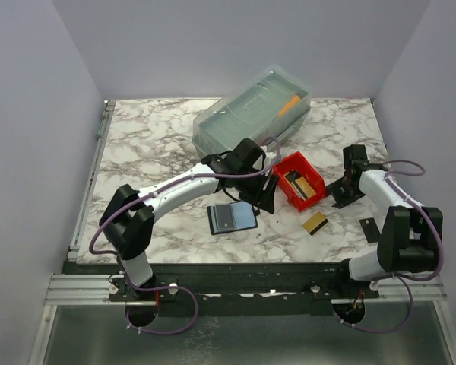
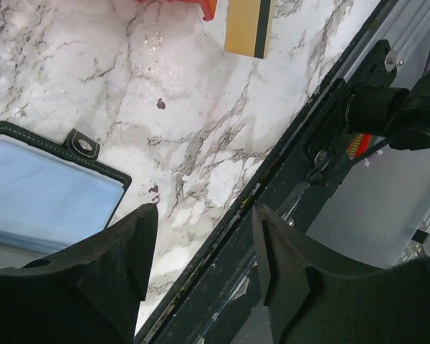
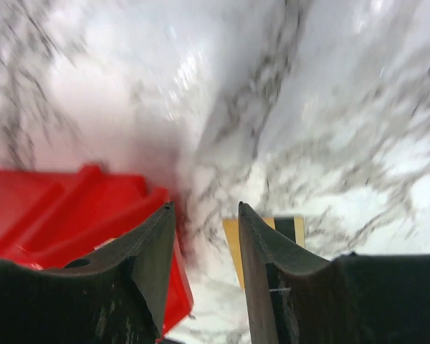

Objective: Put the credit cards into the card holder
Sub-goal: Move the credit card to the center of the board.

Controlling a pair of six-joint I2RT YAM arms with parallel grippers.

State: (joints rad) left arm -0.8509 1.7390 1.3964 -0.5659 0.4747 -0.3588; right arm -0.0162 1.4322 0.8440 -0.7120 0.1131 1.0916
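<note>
Hovering well above the bench [image 1: 159, 144], the left hand [image 2: 206, 211] is holding its fingers apart with nothing between them. Just beside it, on its left in the wrist view, the card holder [image 2: 50, 193] is lying open and flat, its pale blue inner face turned up. Whether a card is already sitting in it cannot be told.

Farther out, a tan card [image 2: 248, 27] with a dark stripe is lying loose on the bench near the corner of the red bin [image 3: 72, 208]. More cards [image 1: 302, 182] are resting inside that bin.

The right hand [image 3: 206, 208] is pointing down between the bin and the tan card, its fingers also apart and empty. Its view is blurred.

The step in hand appears to be the fetching of a card, since neither hand is carrying one. The tan card is probably the next target for the right hand, which is nearest to it.

Because the card is lying flat, the next move is calling for a low, tilted approach that lifts one edge or slides the card before the fingers close. The carry to the open holder is then calling for the left hand to steady the holder.
</note>
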